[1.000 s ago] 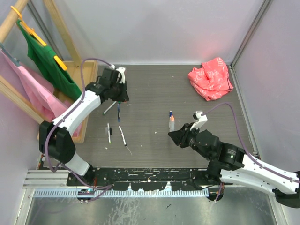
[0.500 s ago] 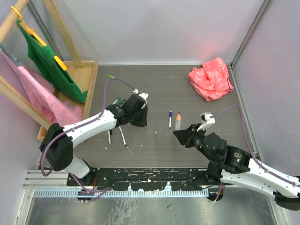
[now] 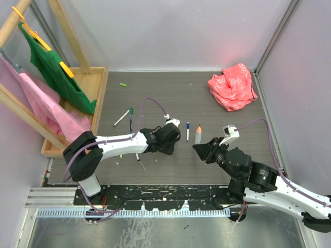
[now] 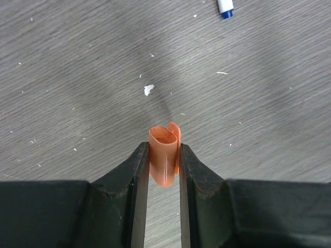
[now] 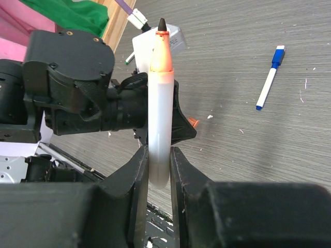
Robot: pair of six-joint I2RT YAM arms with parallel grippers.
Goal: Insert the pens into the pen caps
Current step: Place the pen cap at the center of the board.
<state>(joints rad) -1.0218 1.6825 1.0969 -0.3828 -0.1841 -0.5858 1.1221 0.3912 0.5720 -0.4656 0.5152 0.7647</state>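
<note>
White arms, black joints, purple cables.

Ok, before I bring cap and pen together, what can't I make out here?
Top view: the orange cap is hidden beneath the left gripper.
Left wrist view: the blue pen is cut off by the top edge; only its end shows.
Top view: the green cap is too small to show its open end.

Left arm stretched low toward centre, left end effector pinching short orange plastic cap. Right arm bent, right end effector clamped on grey orange-tipped pen, facing left one.
</note>
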